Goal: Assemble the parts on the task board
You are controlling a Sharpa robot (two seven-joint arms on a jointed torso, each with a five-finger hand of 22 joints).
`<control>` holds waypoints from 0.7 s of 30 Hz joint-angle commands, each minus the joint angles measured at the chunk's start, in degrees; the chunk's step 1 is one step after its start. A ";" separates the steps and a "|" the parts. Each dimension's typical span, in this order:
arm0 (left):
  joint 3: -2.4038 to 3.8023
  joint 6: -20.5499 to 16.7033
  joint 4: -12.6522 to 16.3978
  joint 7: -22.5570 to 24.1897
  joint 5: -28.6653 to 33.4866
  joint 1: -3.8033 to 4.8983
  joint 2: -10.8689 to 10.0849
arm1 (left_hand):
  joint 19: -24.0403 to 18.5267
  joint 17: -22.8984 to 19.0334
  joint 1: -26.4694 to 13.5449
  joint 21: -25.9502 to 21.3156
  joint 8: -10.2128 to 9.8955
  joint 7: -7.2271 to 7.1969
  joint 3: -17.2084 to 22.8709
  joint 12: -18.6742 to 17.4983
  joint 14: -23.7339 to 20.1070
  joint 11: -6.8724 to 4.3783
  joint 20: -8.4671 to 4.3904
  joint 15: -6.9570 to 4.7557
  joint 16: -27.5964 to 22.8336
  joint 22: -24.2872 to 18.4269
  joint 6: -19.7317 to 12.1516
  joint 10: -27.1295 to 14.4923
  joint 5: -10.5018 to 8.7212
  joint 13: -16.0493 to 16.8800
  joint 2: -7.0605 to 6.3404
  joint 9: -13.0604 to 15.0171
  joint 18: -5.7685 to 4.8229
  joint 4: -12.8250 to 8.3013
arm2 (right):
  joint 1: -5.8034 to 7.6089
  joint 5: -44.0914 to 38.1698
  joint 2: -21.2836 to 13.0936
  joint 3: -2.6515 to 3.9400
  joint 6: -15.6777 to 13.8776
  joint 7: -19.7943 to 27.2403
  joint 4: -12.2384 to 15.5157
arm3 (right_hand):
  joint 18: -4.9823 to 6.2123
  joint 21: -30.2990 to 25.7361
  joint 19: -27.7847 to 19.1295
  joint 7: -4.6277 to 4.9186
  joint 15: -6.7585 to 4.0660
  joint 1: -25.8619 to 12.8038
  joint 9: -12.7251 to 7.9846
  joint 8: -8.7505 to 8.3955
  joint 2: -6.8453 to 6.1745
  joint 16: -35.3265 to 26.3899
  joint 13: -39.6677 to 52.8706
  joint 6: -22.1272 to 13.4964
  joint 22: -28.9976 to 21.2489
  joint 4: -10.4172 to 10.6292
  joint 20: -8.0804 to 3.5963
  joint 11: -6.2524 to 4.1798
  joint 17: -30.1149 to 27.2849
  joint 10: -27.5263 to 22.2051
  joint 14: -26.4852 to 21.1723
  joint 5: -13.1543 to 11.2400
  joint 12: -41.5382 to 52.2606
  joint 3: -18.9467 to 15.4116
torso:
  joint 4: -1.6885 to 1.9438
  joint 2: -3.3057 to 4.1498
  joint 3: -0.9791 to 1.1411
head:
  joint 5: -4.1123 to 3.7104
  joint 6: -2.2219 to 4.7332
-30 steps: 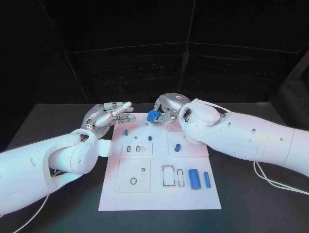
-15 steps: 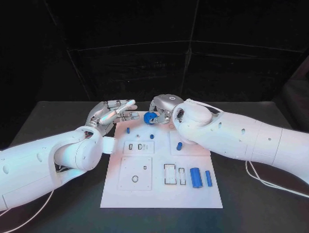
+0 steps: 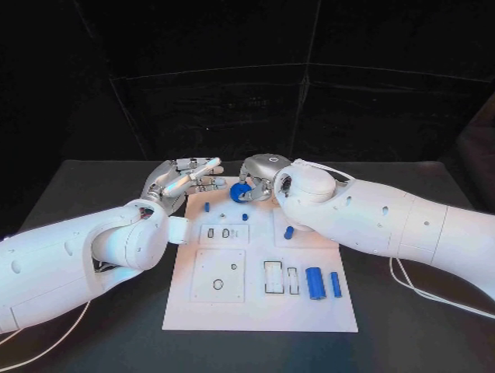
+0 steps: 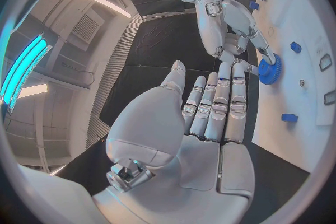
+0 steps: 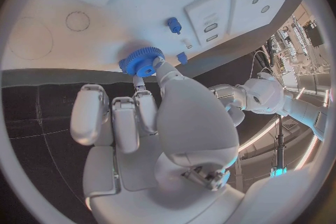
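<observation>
The task looks only begun. The right hand [image 3: 261, 177] pinches a blue gear [image 3: 239, 193] at the far end of the task board [image 3: 259, 311], not yet seated as far as can be judged; 2 blue cylinders [image 3: 323, 284] and small pegs [image 3: 289, 231] lie loose. The left hand [image 3: 186, 179] hovers beside, fingers straight and empty. Compared with 1 s ago, the gear sits slightly lower and closer to the left hand.
</observation>
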 commanded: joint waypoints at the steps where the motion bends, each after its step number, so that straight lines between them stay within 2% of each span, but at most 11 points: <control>1: 0.07 0.64 0.06 0.68 -0.32 0.11 0.20 | 0.35 0.05 0.00 -0.21 -0.28 0.44 0.04 -0.37 -0.32 -0.08 0.14 0.27 -0.23 -0.08 -0.44 -0.44 0.29 -0.06 0.33 -0.05 0.69 -0.21 | 0.04 -0.55 0.38 0.00 1.70 -0.74 -0.40 | -0.92 0.36 0.01 0.22 0.59 -0.92 -0.13 -0.88 -0.36 0.09 1.34 -1.24 0.13 0.32 0.37 0.45 8.22 -0.44 4.52 -0.99 -0.68 -0.25 | 0.04 0.00 -0.04 | 0.12 -0.11; 4: 0.07 0.79 0.03 0.55 -0.32 0.11 0.29 | 0.35 0.05 0.00 -0.21 -0.28 0.44 0.04 -0.37 -0.32 -0.08 0.14 0.27 -0.23 -0.08 -0.44 -0.44 0.29 -0.06 0.33 -0.05 0.69 -0.21 | -0.06 -0.55 0.74 -0.02 2.35 -0.90 -0.90 | -0.95 0.45 0.04 0.37 0.76 -1.87 -0.09 -1.60 -0.65 0.06 1.21 -1.91 0.34 0.69 0.57 0.64 8.18 -0.53 4.51 -2.77 -0.91 -0.63 | -0.01 0.01 0.04 | 0.44 -0.17; 8: 0.07 1.00 -0.05 0.36 -0.32 0.11 0.39 | 0.35 0.07 -0.10 -0.27 -0.29 0.45 0.04 -0.38 -0.34 -0.07 0.15 0.29 -0.27 -0.08 -0.44 -0.44 0.29 -0.05 0.36 -0.04 0.69 -0.18 | -0.18 -0.55 1.11 -0.03 2.54 -1.11 -1.42 | -0.95 0.48 0.00 0.74 1.05 -3.19 -0.14 -2.92 -1.16 0.06 1.06 -3.54 0.37 1.35 0.84 0.99 8.18 -0.65 4.50 -5.58 -1.18 -1.56 | 0.03 -0.01 0.04 | 0.34 -0.24; 14: 0.07 1.11 -0.20 0.19 -0.32 0.11 0.42 | 0.35 0.08 -0.18 -0.31 -0.33 0.47 0.02 -0.42 -0.36 -0.05 0.16 0.30 -0.30 -0.08 -0.49 -0.50 0.29 -0.06 0.36 -0.05 0.68 -0.17 | -0.29 -0.55 1.28 -0.04 2.86 -1.29 -1.82 | -0.97 0.57 -0.02 1.36 1.50 -4.23 -0.16 -4.52 -1.53 0.09 0.90 -5.43 0.52 2.25 1.24 1.53 8.24 -0.88 4.51 -5.94 -1.49 -2.72 | 0.01 -0.01 0.01 | 0.44 -0.36; 21: 0.07 1.13 -0.29 0.05 -0.32 0.11 0.35 | 0.35 0.08 -0.20 -0.32 -0.34 0.48 0.02 -0.42 -0.36 -0.04 0.16 0.30 -0.31 -0.08 -0.50 -0.51 0.29 -0.07 0.36 -0.05 0.68 -0.17 | -0.33 -0.53 1.14 -0.05 4.30 -1.16 -1.52 | -0.99 0.63 -0.01 1.46 1.64 -4.51 -0.04 -4.69 -1.78 0.13 0.91 -5.44 0.62 2.57 1.40 1.66 8.32 -0.93 4.53 -5.92 -1.52 -3.17 | -0.06 -0.02 0.03 | 0.46 -0.41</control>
